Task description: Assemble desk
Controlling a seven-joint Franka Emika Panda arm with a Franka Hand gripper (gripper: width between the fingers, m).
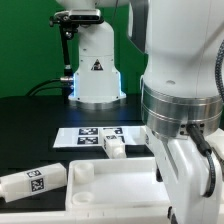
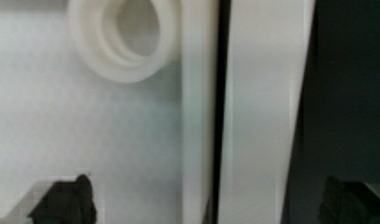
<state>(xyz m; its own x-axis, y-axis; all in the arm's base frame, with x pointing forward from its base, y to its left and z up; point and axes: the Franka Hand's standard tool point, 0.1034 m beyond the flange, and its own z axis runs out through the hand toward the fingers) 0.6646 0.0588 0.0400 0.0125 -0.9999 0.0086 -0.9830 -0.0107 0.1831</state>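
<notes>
Fingers (image 2: 62, 203) spread wide, one dark tip at each side of the wrist view, and the gripper (image 2: 208, 205) has hold of nothing! Beneath it lies the desk top (image 1: 110, 185), flat on the black table (image 1: 25, 130), with a round corner socket (image 2: 125, 40) in plain sight. A tagged leg (image 1: 35, 183) lies off the top's edge on the exterior view's left. A second leg (image 1: 113, 147) sits by its far edge, at the marker board (image 1: 85, 135).

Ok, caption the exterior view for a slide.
Arm above the desk top, one leg lying beside it, another by the marker board.
</notes>
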